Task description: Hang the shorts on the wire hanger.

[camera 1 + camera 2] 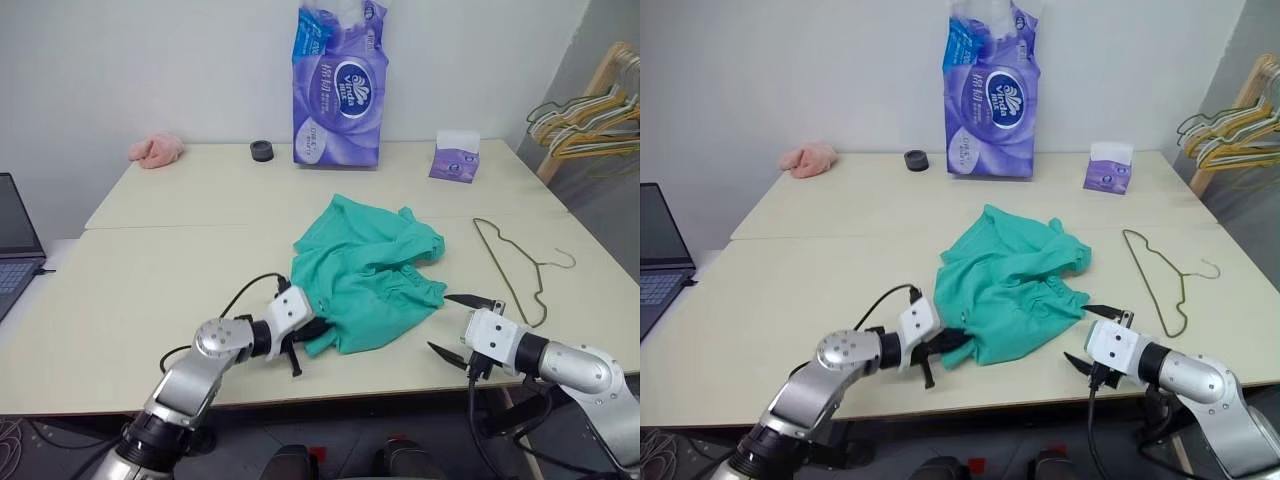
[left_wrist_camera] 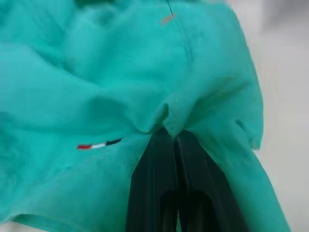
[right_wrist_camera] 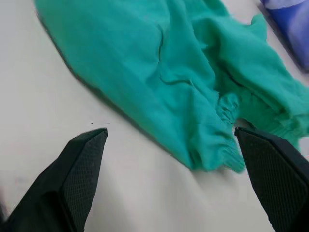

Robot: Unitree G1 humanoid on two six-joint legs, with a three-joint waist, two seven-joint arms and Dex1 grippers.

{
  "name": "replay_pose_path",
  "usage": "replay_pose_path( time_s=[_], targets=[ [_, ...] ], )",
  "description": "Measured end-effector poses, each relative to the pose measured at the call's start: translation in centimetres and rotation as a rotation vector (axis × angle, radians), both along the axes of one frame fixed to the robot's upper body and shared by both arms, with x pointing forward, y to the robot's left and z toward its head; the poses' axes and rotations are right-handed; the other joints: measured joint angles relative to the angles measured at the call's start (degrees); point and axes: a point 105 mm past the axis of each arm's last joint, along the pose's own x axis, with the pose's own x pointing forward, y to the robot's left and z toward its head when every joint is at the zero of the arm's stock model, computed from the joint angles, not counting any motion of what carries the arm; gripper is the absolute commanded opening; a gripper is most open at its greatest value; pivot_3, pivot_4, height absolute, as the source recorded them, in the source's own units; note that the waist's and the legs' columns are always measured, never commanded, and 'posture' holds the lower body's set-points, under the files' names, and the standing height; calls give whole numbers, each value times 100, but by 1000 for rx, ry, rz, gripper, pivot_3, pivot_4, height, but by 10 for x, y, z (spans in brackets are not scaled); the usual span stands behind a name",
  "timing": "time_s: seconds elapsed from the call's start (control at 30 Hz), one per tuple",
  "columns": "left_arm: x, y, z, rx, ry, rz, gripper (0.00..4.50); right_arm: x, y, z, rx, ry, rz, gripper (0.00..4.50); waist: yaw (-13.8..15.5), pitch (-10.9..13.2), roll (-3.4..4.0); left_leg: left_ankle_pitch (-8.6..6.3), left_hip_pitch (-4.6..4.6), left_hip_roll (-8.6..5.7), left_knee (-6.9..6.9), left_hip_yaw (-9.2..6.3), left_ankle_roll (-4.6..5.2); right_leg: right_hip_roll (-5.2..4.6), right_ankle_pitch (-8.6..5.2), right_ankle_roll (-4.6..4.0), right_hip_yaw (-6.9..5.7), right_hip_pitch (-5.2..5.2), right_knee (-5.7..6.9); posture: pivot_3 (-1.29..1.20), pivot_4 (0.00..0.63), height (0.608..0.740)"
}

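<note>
The teal-green shorts (image 1: pixel 368 275) lie crumpled in the middle of the cream table (image 1: pixel 150 270). My left gripper (image 1: pixel 303 340) is shut on the near left edge of the shorts; the left wrist view shows its two black fingers (image 2: pixel 169 183) pinched together on a fold of the teal cloth (image 2: pixel 145 82). My right gripper (image 1: pixel 452 326) stands open just right of the shorts' near edge, its fingers (image 3: pixel 79 166) wide apart with the gathered waistband (image 3: pixel 227 154) ahead of them, not touching. The thin dark wire hanger (image 1: pixel 515 265) lies flat on the table to the right of the shorts.
A tall purple tissue pack (image 1: pixel 338 85), a small black cap (image 1: pixel 262 150), a small purple box (image 1: pixel 455 158) and a pink cloth (image 1: pixel 155 150) stand along the table's far side. A laptop (image 1: pixel 15 245) sits at the left. Yellow and green hangers (image 1: pixel 590 120) hang at the right.
</note>
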Motion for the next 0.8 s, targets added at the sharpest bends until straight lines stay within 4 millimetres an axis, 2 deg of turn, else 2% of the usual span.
replay_pose_path(
  time_s=[0.07, 0.13, 0.23, 0.5, 0.6, 0.8],
  targets=[
    [5, 0, 27, -64, -32, -16, 35, 10, 0, -2, -76, -52, 20, 4500, -5, -1, 2, 0, 0, -2, -4, -1, 0, 2, -2, -4, 2, 0, 1, -54, 43, 740],
    [5, 1, 41, -105, -28, -34, 35, 14, 2, -10, -134, -73, 48, 4500, -16, -2, 3, -1, 0, -2, -7, -2, -1, 3, -4, -6, 4, -1, 2, -49, 43, 740],
    [3, 5, 46, -135, 23, -45, 35, 24, 1, -20, -212, -103, 75, 4500, -46, -1, 3, -2, 0, -5, -6, -1, -3, 2, 9, -27, 8, -2, 4, -42, 41, 740],
    [4, 15, 54, -130, 31, -44, 35, 58, 11, -21, -252, -214, 68, 4500, -116, -6, -7, -1, 8, -6, -2, -2, -4, 3, 11, -28, 11, 5, 10, -28, 38, 740],
    [5, 18, 54, -122, 30, -35, 0, 68, 14, -22, -248, -230, 55, 3915, -119, -6, -6, -1, 8, -6, -2, -2, -4, 3, 12, -31, 11, 3, 13, -24, 38, 740],
    [9, 30, 50, -98, 37, -14, 0, 76, 9, -32, -256, -200, 39, 1885, -112, -5, -5, -1, 8, -8, -2, -3, -4, 1, 12, -32, 12, 2, 17, -19, 36, 740]
  ],
)
